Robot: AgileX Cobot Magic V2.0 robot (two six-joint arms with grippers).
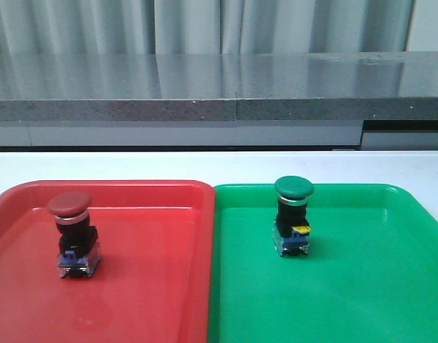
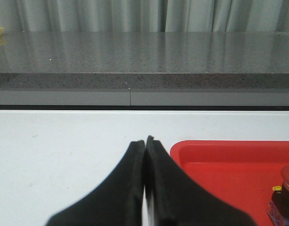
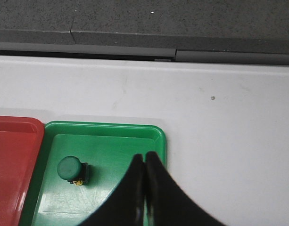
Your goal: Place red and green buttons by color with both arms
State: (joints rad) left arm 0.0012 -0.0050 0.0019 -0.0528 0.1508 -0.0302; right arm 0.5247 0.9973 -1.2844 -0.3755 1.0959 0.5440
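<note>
The red button point(image 1: 72, 232) stands upright in the red tray point(image 1: 154, 286); its edge also shows in the left wrist view as the red button point(image 2: 286, 197). The green button point(image 1: 293, 214) stands upright in the green tray point(image 1: 361, 286), seen from above as the green button point(image 3: 71, 170). My left gripper point(image 2: 145, 141) is shut and empty, over the white table beside the red tray point(image 2: 229, 165). My right gripper point(image 3: 144, 156) is shut and empty, above the green tray point(image 3: 111, 136) near its corner, apart from the button. Neither arm shows in the front view.
The two trays lie side by side, touching, on a white table point(image 1: 219, 166). A grey stone counter point(image 1: 219, 86) runs along the table's far edge, with curtains behind it. Bare table point(image 3: 229, 141) lies beyond the green tray's outer rim.
</note>
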